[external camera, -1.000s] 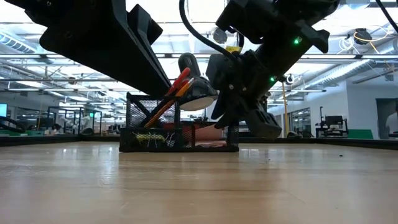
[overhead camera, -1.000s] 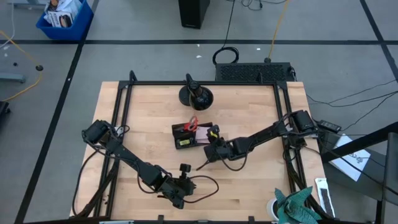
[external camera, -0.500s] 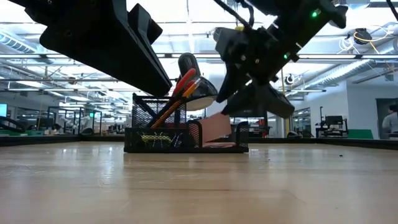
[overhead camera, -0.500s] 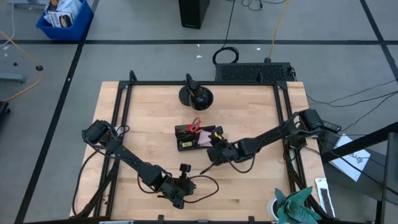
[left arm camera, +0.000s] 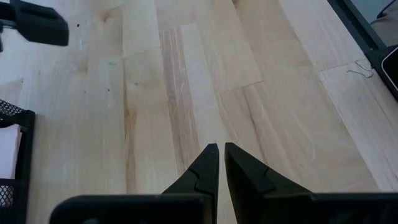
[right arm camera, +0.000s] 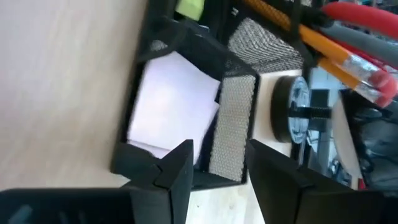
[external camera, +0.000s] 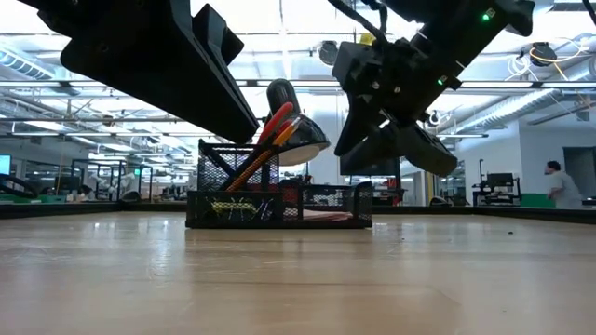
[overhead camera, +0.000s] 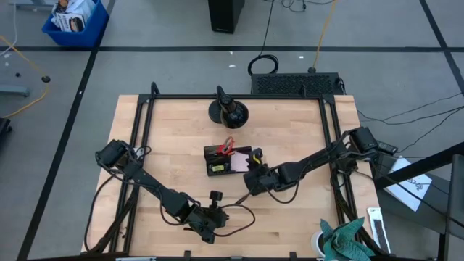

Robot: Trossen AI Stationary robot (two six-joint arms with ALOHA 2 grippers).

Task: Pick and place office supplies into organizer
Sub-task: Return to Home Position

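Observation:
The black mesh organizer (overhead camera: 214, 153) stands at mid table. Red-handled scissors (external camera: 273, 122) and orange pencils (right arm camera: 323, 42) lean upright in its tall cup. The sticky-note pad (right arm camera: 171, 106) lies flat in the low compartment on the organizer's right end, and a small yellow item (right arm camera: 189, 7) sits beyond it. My right gripper (right arm camera: 217, 165) hangs open just above and near-right of that compartment (overhead camera: 250, 174), touching nothing. My left gripper (left arm camera: 219, 149) waits shut over bare wood near the table's front edge (overhead camera: 212, 217).
The round black stand base (overhead camera: 228, 111) sits behind the organizer. Bare wood (overhead camera: 167, 138) lies to the organizer's left and in front of it. A blue bin (overhead camera: 75, 20) is on the floor far left, and a potted green plant (overhead camera: 348, 243) at the near right corner. A person (external camera: 556, 181) walks far behind.
My right gripper has let go of the pad, which stood tilted in the compartment and now lies flat. The gripper has risen and drawn back toward the table's near right. The organizer has slid a little toward the right edge.

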